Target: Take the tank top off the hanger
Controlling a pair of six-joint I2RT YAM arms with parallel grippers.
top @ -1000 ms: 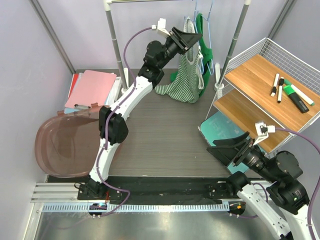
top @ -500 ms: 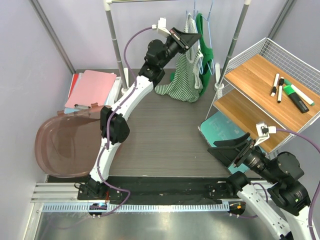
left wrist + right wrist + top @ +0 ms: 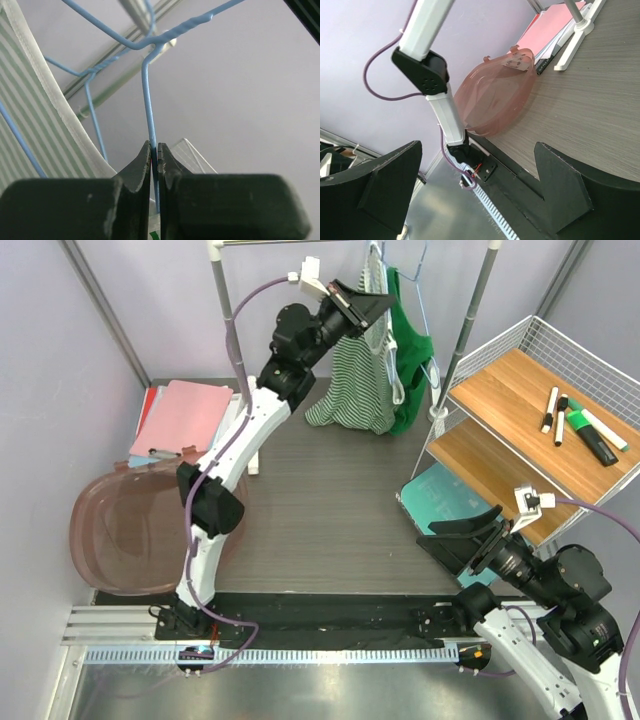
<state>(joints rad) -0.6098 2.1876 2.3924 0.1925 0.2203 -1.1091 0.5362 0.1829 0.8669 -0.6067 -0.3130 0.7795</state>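
Observation:
A green-and-white striped tank top [image 3: 355, 380] hangs on a blue wire hanger [image 3: 378, 252] from the rail at the back. Its striped cloth with white trim fills the left of the left wrist view [image 3: 35, 110]. My left gripper [image 3: 382, 302] is raised high by the garment's top, shut on the hanger's blue wire [image 3: 148, 100], which runs straight up from between the jaws [image 3: 154, 150]. A second blue hanger [image 3: 418, 280] carries a solid green garment [image 3: 408, 355] just to the right. My right gripper [image 3: 455, 540] is open and empty, well above the table at the front right.
A wire shelf unit [image 3: 530, 410] with wooden boards and markers [image 3: 580, 430] stands at right. Rack posts [image 3: 228, 310] flank the garments. Pink folders [image 3: 185, 415] and a translucent pink bowl [image 3: 125, 530] lie at left. A teal tray [image 3: 435, 490] sits under the shelf.
My left gripper has risen, shifted slightly and closed on the hanger. The striped tank top now hangs higher and straighter, its hem lifted off the table.

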